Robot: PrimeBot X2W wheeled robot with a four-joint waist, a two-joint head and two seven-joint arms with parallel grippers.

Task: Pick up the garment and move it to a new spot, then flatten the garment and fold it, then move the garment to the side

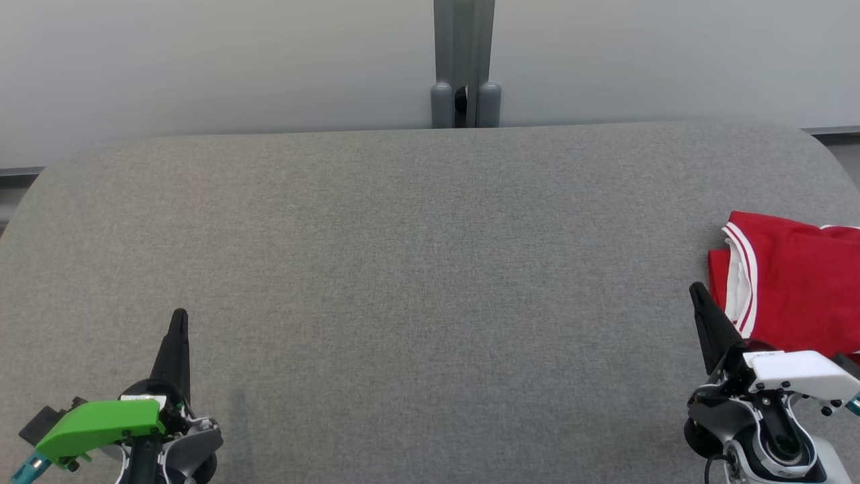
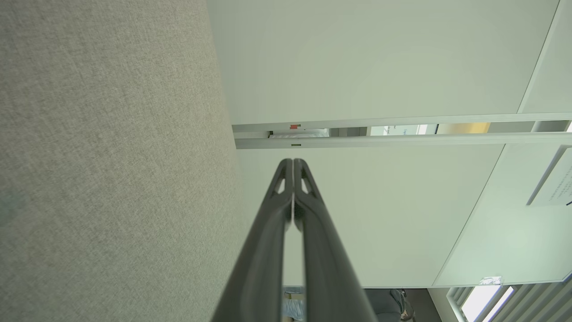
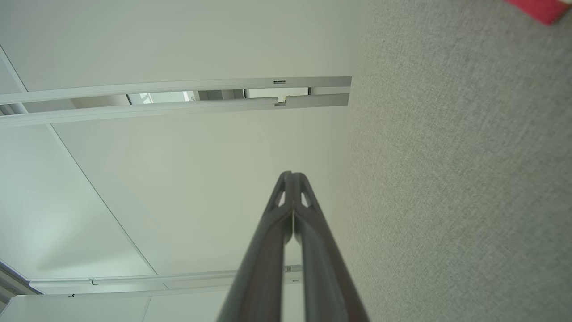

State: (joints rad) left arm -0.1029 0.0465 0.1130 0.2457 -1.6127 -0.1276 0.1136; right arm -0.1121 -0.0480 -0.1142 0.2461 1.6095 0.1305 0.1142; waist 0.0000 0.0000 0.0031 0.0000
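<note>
A red garment [image 1: 796, 286] with white striped trim lies folded at the right edge of the grey table [image 1: 416, 269]; a red corner of the garment [image 3: 538, 8] shows at the top of the right wrist view. My right gripper [image 1: 699, 290] is shut with nothing in it, its tip just left of the garment's near edge. In the right wrist view the right gripper [image 3: 291, 175] has its fingers pressed together. My left gripper [image 1: 179, 316] stands shut and empty at the table's lower left, far from the garment. The left gripper [image 2: 292, 162] shows its tips touching.
A grey post [image 1: 465, 64] with two rounded feet stands behind the table's far edge against pale wall panels [image 1: 201, 60]. The table's rounded corners show at far left and far right.
</note>
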